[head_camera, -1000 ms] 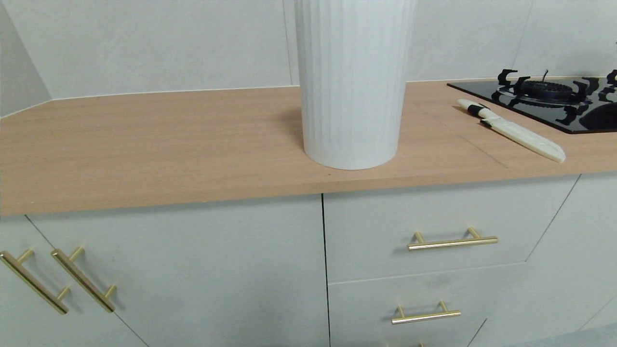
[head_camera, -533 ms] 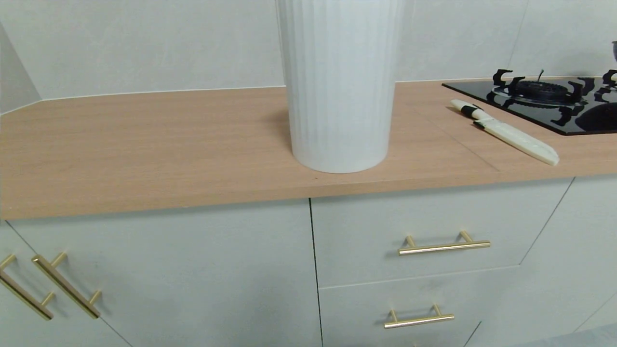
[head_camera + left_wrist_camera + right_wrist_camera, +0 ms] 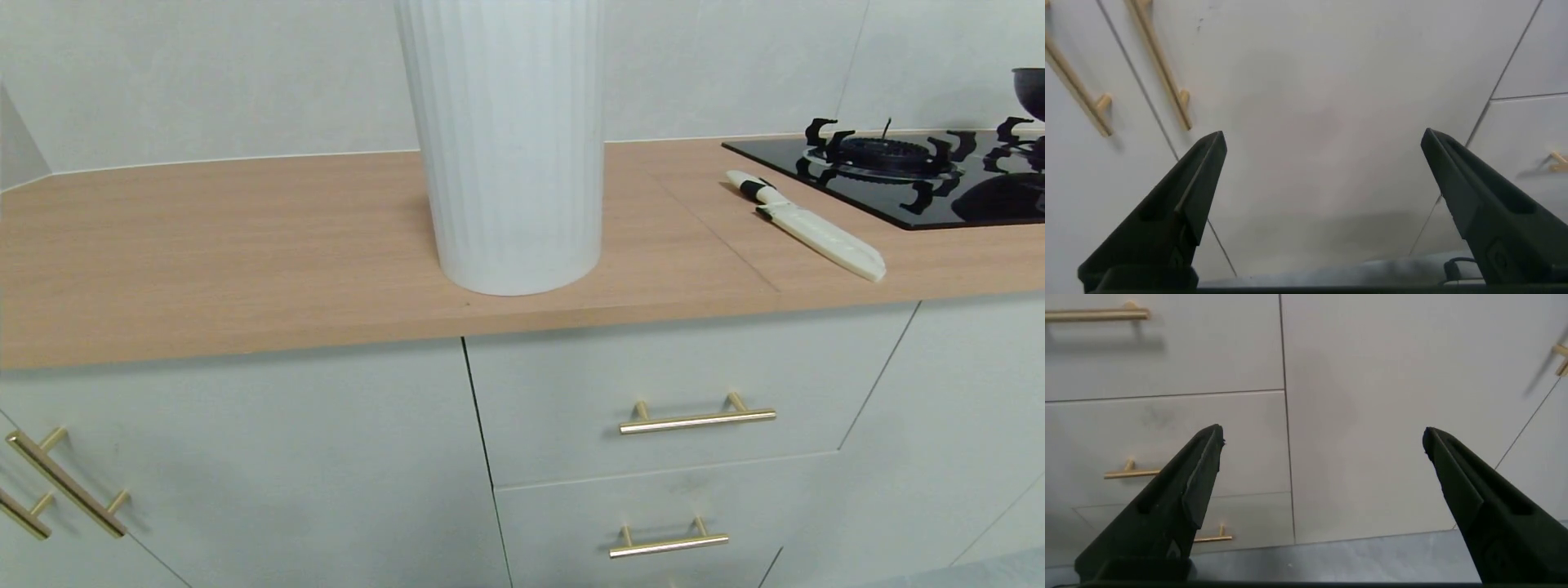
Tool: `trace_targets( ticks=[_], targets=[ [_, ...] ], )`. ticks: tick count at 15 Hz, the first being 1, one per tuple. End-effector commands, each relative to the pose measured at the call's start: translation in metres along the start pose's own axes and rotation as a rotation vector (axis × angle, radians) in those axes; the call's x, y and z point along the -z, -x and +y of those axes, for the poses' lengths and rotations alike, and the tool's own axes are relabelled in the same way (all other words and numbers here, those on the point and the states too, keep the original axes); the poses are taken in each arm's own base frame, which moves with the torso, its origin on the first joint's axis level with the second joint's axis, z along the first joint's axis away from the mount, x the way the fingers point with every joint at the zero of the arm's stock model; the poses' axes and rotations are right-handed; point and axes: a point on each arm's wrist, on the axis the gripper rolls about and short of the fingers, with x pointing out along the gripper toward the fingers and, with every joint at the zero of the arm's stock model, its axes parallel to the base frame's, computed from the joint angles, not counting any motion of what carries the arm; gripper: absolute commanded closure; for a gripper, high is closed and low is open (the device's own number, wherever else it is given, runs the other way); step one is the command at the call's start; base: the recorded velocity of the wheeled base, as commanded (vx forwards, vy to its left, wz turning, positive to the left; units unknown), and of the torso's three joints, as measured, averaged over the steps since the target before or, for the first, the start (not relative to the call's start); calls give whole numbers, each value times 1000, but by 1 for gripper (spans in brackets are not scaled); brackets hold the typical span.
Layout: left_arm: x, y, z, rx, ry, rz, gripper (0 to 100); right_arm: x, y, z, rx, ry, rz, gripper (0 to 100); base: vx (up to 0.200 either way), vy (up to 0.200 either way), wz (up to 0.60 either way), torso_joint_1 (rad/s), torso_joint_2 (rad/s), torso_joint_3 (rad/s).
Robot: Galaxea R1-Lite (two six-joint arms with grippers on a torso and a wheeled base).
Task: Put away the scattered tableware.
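cream knife with a black band (image 3: 804, 224): lies flat near the right end of the light brown wooden counter (image 3: 204, 245), just beside the black stove (image 3: 898, 184) | tall white ribbed bin (image 3: 510, 147): by the counter's front edge, top cut off | left gripper (image 3: 1322, 135): spread wide, facing white cupboard doors (image 3: 1315, 98) | right gripper (image 3: 1323, 430): spread wide, facing white drawers (image 3: 1167, 359)

Before me a cream knife (image 3: 804, 225) with a black-banded handle lies flat on the wooden counter (image 3: 204, 245), tip toward the front edge, well right of a tall white ribbed container (image 3: 508, 147) standing upright
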Motion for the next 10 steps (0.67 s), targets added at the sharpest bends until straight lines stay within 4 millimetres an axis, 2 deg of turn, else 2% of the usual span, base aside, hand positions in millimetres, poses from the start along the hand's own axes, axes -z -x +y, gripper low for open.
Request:
trace_targets(
  ticks=[1, 3, 10],
  targets=[
    [0, 0, 0, -3, 4, 0, 0, 0, 0, 0, -1, 0, 1, 0, 200, 0, 0, 2, 2, 7],
    [0, 0, 0, -1, 4, 0, 0, 0, 0, 0, -1, 0, 1, 0, 200, 0, 0, 0, -5, 5],
    [0, 0, 0, -3, 2, 0, 0, 0, 0, 0, -1, 2, 3, 0, 0, 0, 0, 0, 0, 0]
  ],
)
